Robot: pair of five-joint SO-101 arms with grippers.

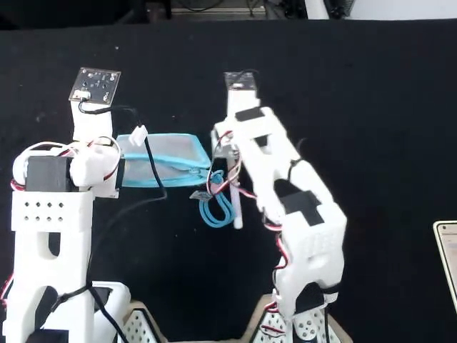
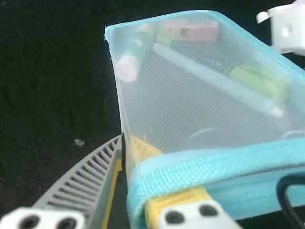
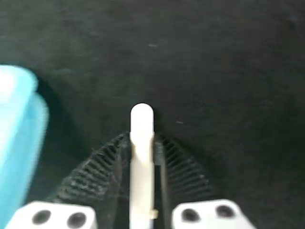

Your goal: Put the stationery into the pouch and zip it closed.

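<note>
While your left gripper [image 2: 127, 148] clamps one end of the pouch [image 1: 168, 161] at centre-left of the high view, your right gripper [image 3: 142, 138], angled down at centre, pinches a white pen [image 1: 236, 209].

1. Place: a robotics lab or maker's test bench.
2. Work surface: a table draped edge to edge in plain matte black cloth [image 1: 371, 107].
3. Two white jointed arms built of printed plastic parts. The left arm [image 1: 50, 236] is at near left and the right arm [image 1: 300, 207] at near centre-right, with their bases at the near edge.
4. A small square bare circuit board [image 1: 95, 85] sits on the left wrist, and a second board [image 1: 240, 81] on the right wrist.
5. Thin red, white and black wires [image 1: 280, 250] run unsheathed along the right arm. A black cable [image 1: 153, 168] hangs off the left arm.
6. The right gripper [image 3: 141, 143] has ribbed, layered plastic fingers with open screw holes at the base.
7. Far edge: a dark tangle of cords [image 1: 214, 7] beyond the cloth.
</note>
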